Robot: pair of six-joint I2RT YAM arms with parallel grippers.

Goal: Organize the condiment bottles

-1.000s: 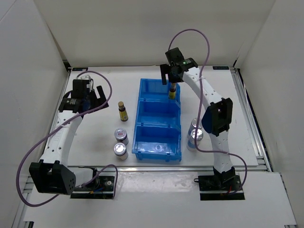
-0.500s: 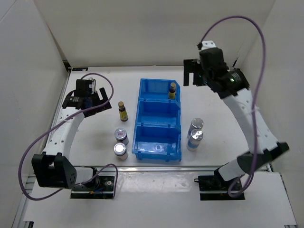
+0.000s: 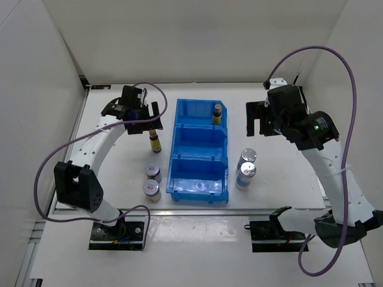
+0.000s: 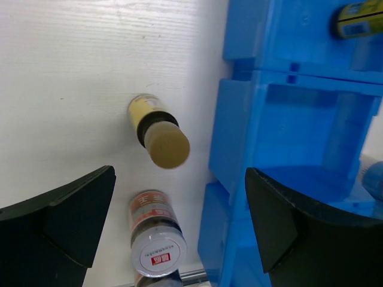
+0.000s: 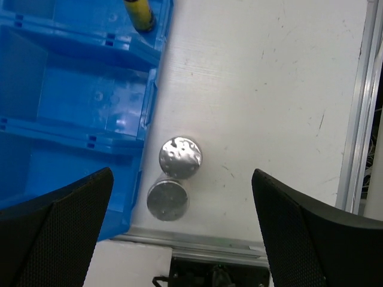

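Arms raised, both claws gaping, empty: left claw (image 3: 148, 121) over amber bottle (image 3: 155, 141) beside bin (image 3: 177, 134), right claw (image 3: 258, 121) high above cylinders (image 3: 247, 157). Second bottle (image 3: 217, 112) in far compartment.

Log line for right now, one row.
left tool: open, above loose amber bottle | right tool: open, empty | second amber bottle: in blue bin far compartment | silver cylinders, short jars: outside bin

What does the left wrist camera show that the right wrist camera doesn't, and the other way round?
Left wrist only: the loose amber bottle on the table and a red-marked jar. Right wrist only: two silver-lidded cylinders beside the blue bin. Both: that bin and the second amber bottle, in its far compartment.
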